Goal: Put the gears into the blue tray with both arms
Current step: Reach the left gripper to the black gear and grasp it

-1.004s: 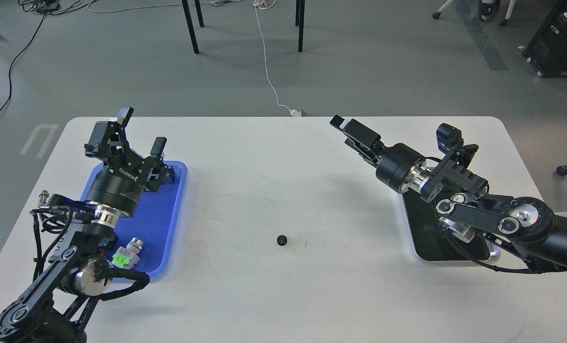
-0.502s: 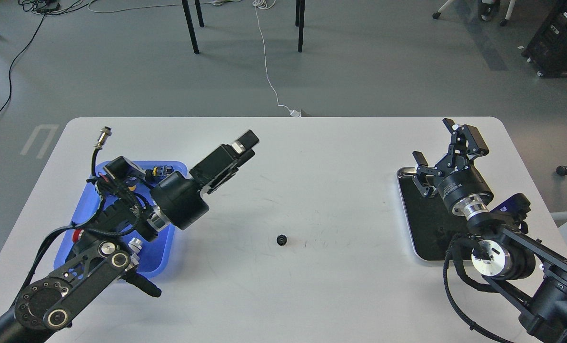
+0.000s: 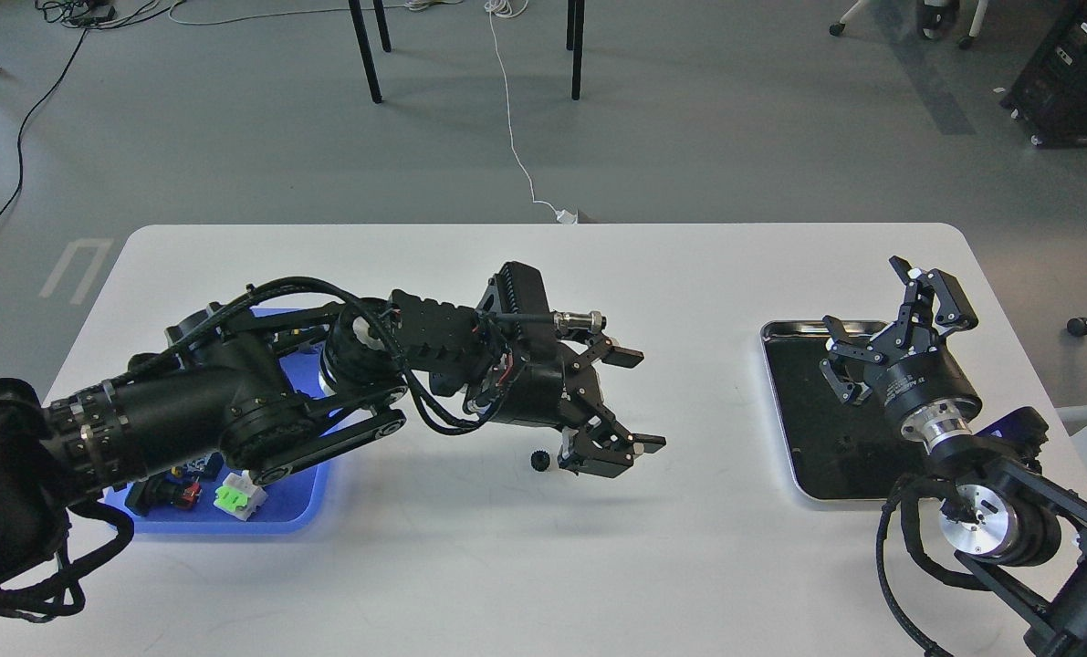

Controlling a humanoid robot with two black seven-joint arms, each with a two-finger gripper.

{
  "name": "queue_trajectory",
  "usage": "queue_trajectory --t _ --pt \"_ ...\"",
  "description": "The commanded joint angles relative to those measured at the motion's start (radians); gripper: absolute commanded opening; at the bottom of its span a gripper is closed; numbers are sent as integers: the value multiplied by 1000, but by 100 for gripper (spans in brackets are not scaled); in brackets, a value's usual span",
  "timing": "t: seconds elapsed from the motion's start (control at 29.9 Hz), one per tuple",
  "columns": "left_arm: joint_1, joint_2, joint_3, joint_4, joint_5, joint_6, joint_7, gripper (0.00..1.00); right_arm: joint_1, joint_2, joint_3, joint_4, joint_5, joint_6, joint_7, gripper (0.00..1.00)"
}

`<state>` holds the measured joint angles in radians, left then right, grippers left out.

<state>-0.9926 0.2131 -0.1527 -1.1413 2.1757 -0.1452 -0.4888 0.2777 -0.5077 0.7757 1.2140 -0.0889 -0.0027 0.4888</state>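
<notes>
The left fingers (image 3: pixel 632 401) stand wide apart and empty, reaching past the 1 gear (image 3: pixel 538 459), which lies on the worktop (image 3: pixel 506 566) just beside the lower finger's base. To pick cleanly, they should draw back, straddle it, then pinch. The right fingers (image 3: pixel 890 319) spread empty over the metal tray (image 3: pixel 776 333); the blue tray (image 3: pixel 310 493) waits left.

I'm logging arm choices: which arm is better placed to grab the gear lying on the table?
The left. Its open gripper hangs right beside the gear in the middle of the table. The right gripper, also open, is far off over the metal tray.
</notes>
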Motion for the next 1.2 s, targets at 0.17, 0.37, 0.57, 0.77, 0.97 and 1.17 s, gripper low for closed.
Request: queue_trajectory --t 0.17,0.37,0.57,0.77,0.97,1.17 --pt "21 -78 90 141 6 10 0 85 0 -9 2 1 -2 0 0 98" --pt "104 -1 74 132 6 18 0 79 -8 -14 0 -1 -2 0 0 98" --pt "146 38 74 138 6 68 0 76 -8 -12 0 -1 -2 0 0 98" --pt "166 55 73 144 6 70 0 67 -9 -9 -6 -4 -2 0 0 98" --pt "181 65 73 147 6 72 0 56 -8 -5 -7 -4 -2 0 0 98" --pt "184 65 71 147 6 70 0 49 -8 -5 -7 -4 -2 0 0 98"
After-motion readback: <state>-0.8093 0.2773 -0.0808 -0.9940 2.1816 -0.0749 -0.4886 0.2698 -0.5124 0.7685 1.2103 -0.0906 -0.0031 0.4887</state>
